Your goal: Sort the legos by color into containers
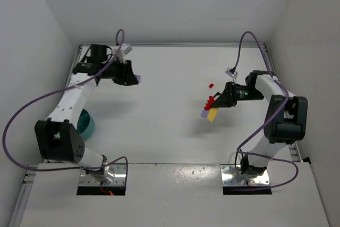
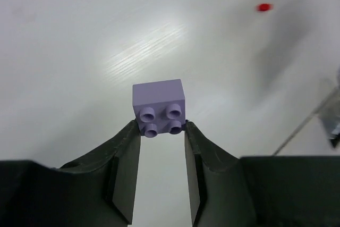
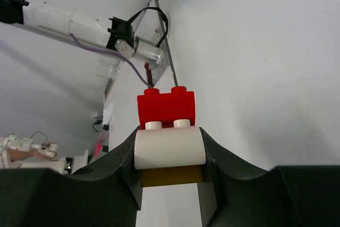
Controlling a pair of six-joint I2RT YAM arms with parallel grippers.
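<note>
Glossy plastic legos (image 3: 166, 106), smooth white table (image 2: 79, 35)

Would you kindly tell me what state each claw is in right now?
Left claw: closed on a lavender brick.
Right claw: closed on a white brick joined to a red brick and a yellowish brick.

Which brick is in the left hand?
The lavender four-stud brick, pinched by the left hand. The red brick sits on the white piece held by the right hand.
</note>
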